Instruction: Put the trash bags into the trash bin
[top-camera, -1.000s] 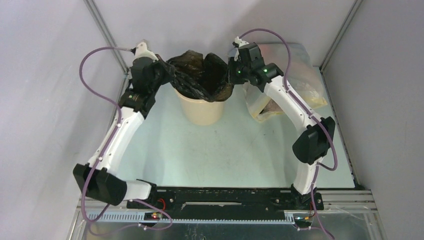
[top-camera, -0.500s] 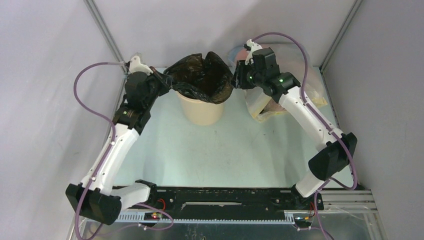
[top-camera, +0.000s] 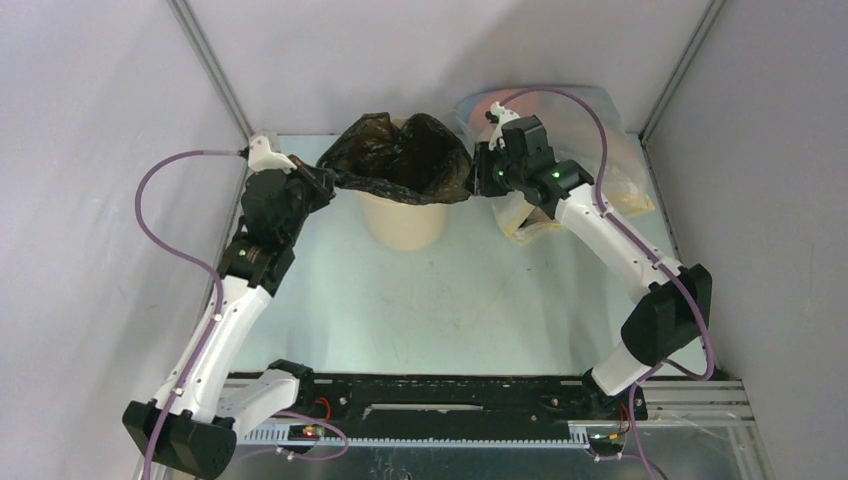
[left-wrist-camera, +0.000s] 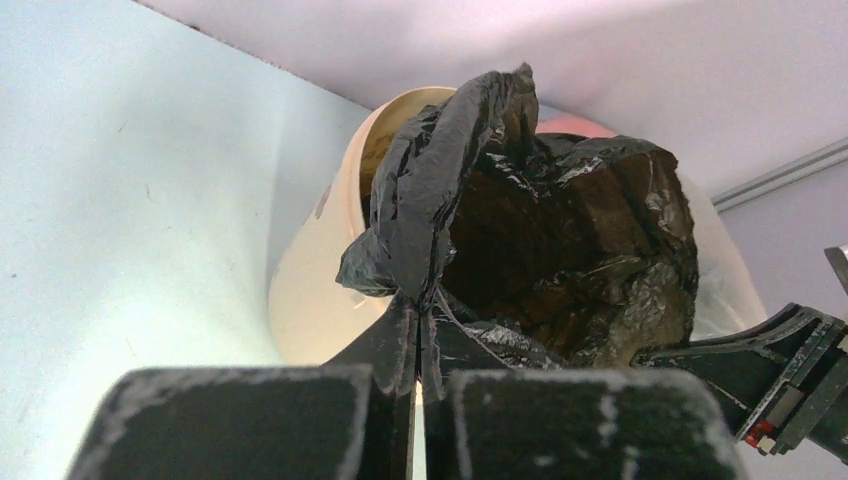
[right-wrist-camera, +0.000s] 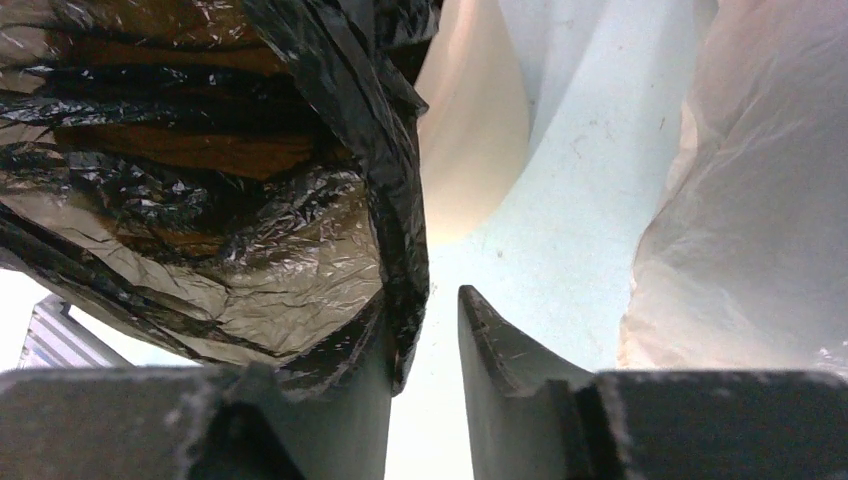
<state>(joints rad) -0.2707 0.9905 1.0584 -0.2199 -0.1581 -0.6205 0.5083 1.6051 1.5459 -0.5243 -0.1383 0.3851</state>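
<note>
The glossy black trash bag (top-camera: 405, 160) is spread over the mouth of the round tan trash bin (top-camera: 405, 222) at the back of the table. My left gripper (top-camera: 322, 180) is shut on the bag's left edge, just left of the bin's rim; the left wrist view shows the pinched fold (left-wrist-camera: 430, 200) above the bin wall (left-wrist-camera: 320, 270). My right gripper (top-camera: 478, 170) is at the bag's right edge. In the right wrist view its jaws (right-wrist-camera: 430, 320) stand apart, and the bag (right-wrist-camera: 220, 150) drapes over the left finger only, beside the bin (right-wrist-camera: 475, 150).
A large translucent whitish bag (top-camera: 600, 150) with pinkish contents lies at the back right, close behind my right gripper, and also shows in the right wrist view (right-wrist-camera: 760, 200). Grey walls with metal corner posts enclose the back and sides.
Both grippers have moved toward the near edge. Both arms' elbows have dropped toward the near edge.
</note>
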